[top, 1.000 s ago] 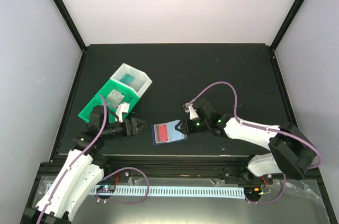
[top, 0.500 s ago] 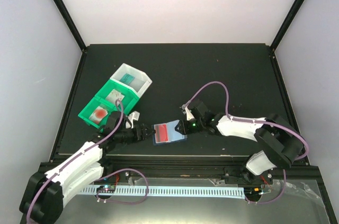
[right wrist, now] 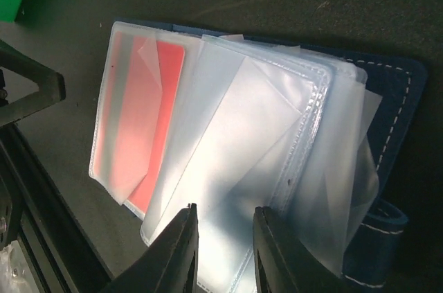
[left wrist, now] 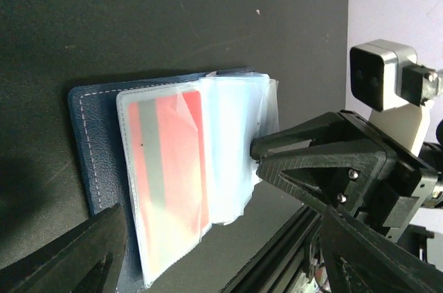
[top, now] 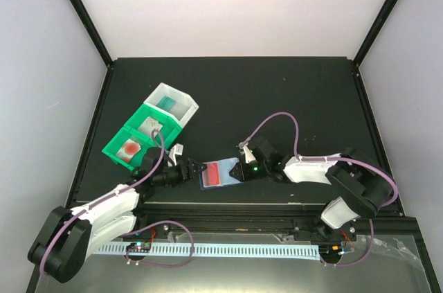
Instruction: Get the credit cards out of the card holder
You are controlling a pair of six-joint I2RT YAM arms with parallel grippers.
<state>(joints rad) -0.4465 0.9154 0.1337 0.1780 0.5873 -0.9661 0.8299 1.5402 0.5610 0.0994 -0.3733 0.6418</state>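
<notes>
Plastic sleeves (right wrist: 263,140) might have dragged the card holder (right wrist: 405,99): your left gripper (top: 196,170) gaped wide, your right gripper (right wrist: 224,217) sat narrow, hold unclear.

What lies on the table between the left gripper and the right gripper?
In the top view, the open card holder lies there, a red-orange card showing inside it.

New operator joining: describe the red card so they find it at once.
On the table, near its front edge, an open navy card holder lies between the left tool and the right tool. Inside it, the credit card sits in the clear sleeve nearest the left tool. It is the only red-orange rectangle; the neighbouring sleeves look pale and see-through.
</notes>
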